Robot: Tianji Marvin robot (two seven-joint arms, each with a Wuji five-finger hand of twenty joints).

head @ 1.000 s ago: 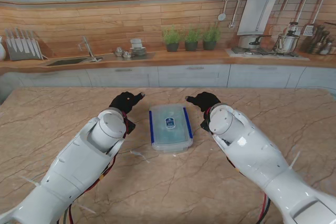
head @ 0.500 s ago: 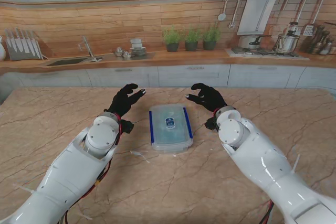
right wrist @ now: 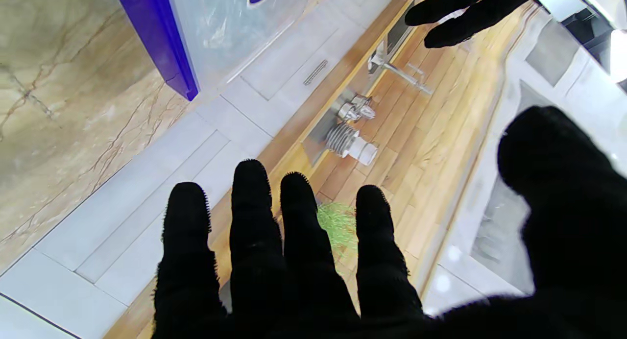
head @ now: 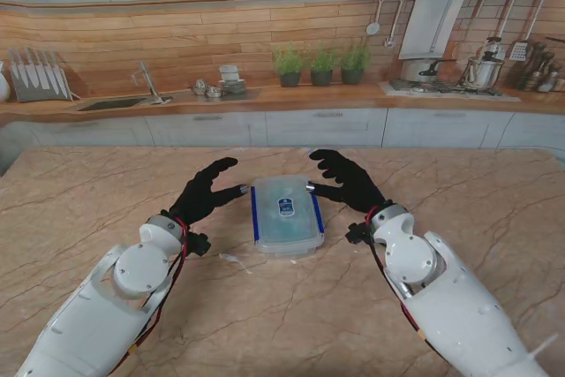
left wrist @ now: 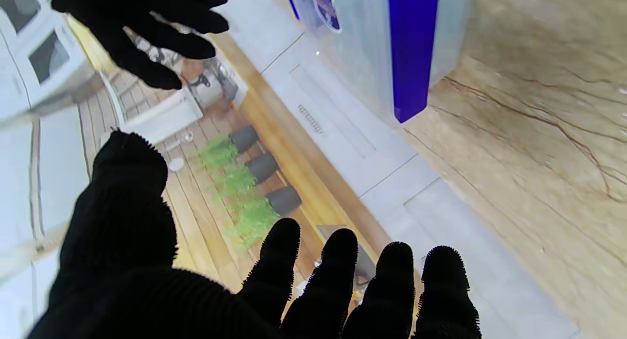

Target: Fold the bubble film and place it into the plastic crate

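Left hand [head: 205, 193] released, fingers spread, grasping nothing, just beside the plastic crate [head: 285, 214] on its left. Right hand [head: 349, 183] likewise released and empty, fingertips at the crate's right far corner. Crate sits mid-tabletop [head: 459, 192], lid with blue edge strips on. Bubble film: we cannot make it out with certainty; something pale shows through the lid. Risk, in our judgement: with hands flanking a light crate, an uneven squeeze could slide or tip it.
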